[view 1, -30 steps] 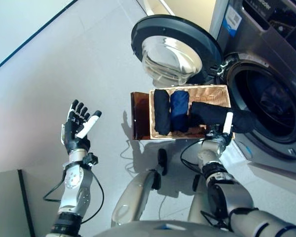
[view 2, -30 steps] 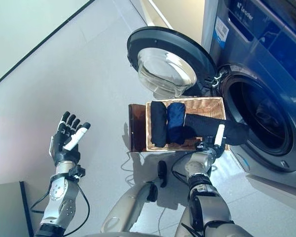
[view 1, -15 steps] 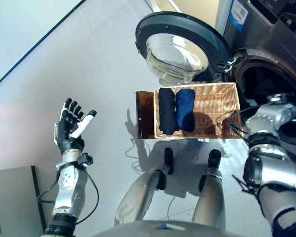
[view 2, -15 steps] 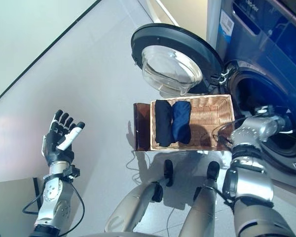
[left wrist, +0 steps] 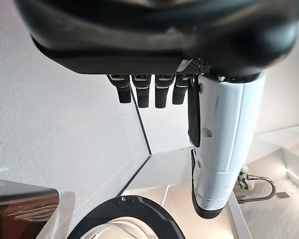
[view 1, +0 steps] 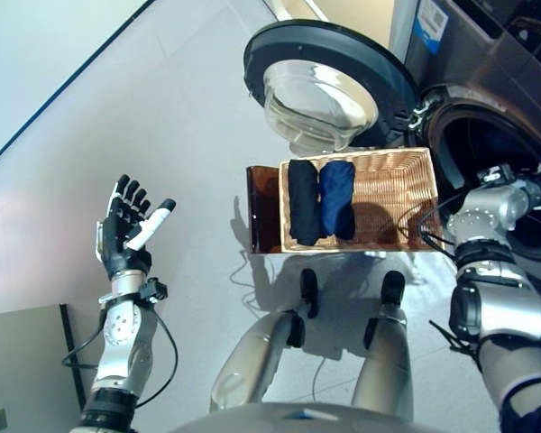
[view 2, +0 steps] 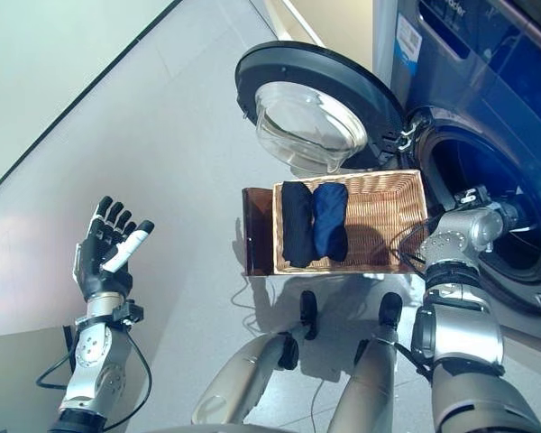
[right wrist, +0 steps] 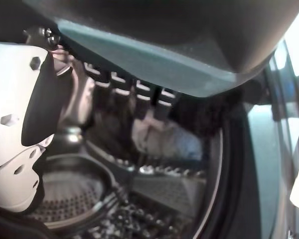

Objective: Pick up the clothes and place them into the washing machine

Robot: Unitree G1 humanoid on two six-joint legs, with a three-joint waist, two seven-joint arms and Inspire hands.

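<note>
Since a second ago, the black garment has been carried from the wicker basket [view 1: 392, 194] into the washing machine [view 2: 487, 180] drum, where the right hand [right wrist: 20, 124] is seen with fingers straight, empty. Two folded clothes [view 1: 320, 198] remain in the basket. The left hand [view 1: 126, 236] is held spread, away.

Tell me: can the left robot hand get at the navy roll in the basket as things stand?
Probably not without moving: the left robot hand is raised open, off to the side, apart from the basket. Nothing covers the navy roll.

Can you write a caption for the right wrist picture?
Robot hand reaching inside the dark metal washing machine drum.
</note>
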